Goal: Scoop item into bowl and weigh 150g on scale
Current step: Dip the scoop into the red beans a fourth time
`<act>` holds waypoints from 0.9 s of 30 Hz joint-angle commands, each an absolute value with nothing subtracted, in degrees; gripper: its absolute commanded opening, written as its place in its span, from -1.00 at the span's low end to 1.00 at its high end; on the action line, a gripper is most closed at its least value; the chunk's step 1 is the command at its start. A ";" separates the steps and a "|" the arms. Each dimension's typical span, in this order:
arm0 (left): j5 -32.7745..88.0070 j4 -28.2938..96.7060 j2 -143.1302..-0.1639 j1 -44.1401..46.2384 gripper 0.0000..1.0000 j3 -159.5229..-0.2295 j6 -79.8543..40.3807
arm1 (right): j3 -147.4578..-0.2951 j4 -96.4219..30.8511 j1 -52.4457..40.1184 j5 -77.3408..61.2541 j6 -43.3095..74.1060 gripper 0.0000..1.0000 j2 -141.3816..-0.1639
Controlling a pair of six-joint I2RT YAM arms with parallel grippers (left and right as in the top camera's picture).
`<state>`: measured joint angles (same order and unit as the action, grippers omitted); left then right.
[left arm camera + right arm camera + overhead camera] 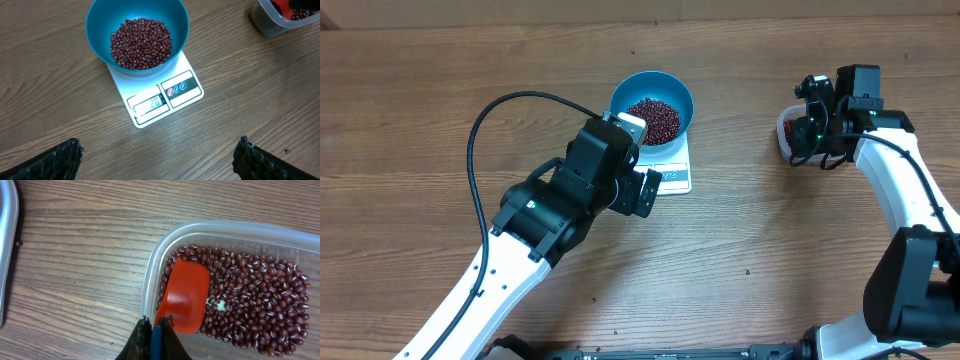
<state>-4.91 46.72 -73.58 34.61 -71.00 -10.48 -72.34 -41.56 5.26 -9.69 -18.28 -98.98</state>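
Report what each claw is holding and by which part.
The right claw is shut on the handle of the orange-red scoop, its cup among the beans in the container. The left claw is open, holding nothing.

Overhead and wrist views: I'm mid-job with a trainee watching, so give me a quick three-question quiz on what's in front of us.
1. True or false: the blue bowl sits on the scale.
2. The orange scoop has its cup inside: A) the clear container; B) the blue bowl; C) neither, it rests on the scale.
3. Fill in: the left pincer stands ___, holding nothing.

Key: 1 true; 2 A; 3 open.
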 commanded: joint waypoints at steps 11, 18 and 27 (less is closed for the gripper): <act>-4.45 46.52 -73.89 34.52 0.99 -71.09 -10.28 | -72.36 -39.53 5.65 -13.21 -12.62 -0.93 -102.10; -4.45 46.52 -73.89 34.52 0.99 -71.09 -10.28 | -72.36 -39.33 11.75 -21.61 -11.73 -0.93 -103.11; -4.45 46.52 -73.89 34.52 0.99 -71.09 -10.28 | -72.36 -40.27 18.68 -29.30 -11.75 -0.93 -103.74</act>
<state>-4.93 46.74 -73.58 34.61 -71.00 -10.48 -72.38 -39.83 18.41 -26.59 -11.99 -102.41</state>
